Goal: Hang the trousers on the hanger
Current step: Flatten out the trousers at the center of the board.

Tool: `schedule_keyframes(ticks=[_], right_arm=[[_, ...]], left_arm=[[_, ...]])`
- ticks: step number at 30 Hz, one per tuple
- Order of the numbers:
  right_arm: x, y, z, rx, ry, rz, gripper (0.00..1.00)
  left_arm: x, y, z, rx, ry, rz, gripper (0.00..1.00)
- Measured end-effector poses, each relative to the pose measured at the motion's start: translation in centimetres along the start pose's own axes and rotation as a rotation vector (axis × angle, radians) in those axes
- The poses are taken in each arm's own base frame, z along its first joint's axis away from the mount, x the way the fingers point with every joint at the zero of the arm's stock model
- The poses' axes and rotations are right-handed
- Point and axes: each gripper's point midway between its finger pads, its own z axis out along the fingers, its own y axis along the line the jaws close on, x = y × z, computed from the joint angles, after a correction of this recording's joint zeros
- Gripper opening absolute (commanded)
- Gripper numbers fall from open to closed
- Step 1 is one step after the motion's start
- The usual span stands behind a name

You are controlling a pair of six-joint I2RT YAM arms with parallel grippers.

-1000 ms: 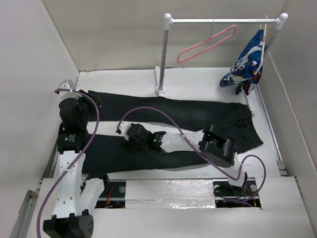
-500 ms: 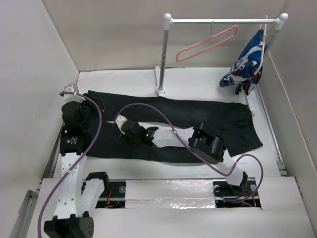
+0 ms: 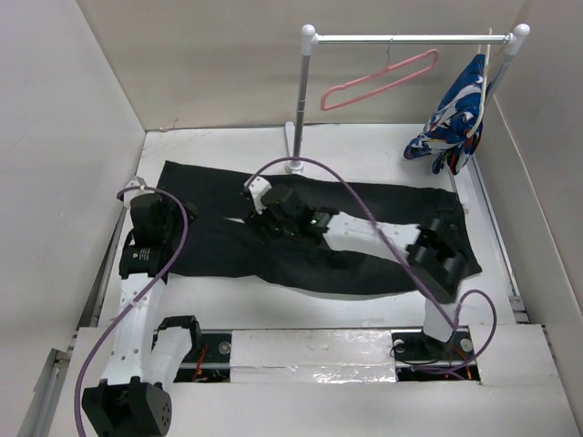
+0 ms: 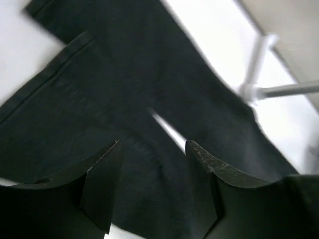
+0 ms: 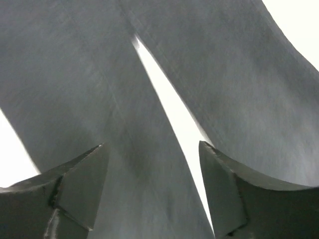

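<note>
Black trousers [image 3: 209,182] are spread flat mid-frame; the left gripper [image 4: 152,145] and right gripper [image 5: 151,148] are held open above them, nothing grasped.

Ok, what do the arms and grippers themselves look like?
The left arm and right arm have white links with black joints; the left shows rows of small holes. A purple cable loops along each. The left gripper and right gripper have dark, wedge-shaped fingers.

The rail stand's post [image 3: 299,100] stands just past the far edge of the trousers [image 3: 219,259].
</note>
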Motion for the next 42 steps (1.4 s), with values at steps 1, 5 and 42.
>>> schedule_keyframes(ticks=[1,5,42], right_arm=[[0.0,0.1,-1.6,-0.009,-0.007,0.001,0.64],[-0.3,-0.5,-8.3,-0.023,-0.088,0.017,0.00],[8.2,-10.0,-22.0,0.024,-0.304,0.292,0.25]], left_arm=[[0.5,0.9,0.1,-0.046,0.015,-0.017,0.48],[1.6,4.6,0.1,-0.226,0.042,-0.082,0.45],[13.1,16.5,1.6,-0.891,0.308,-0.364,0.15]])
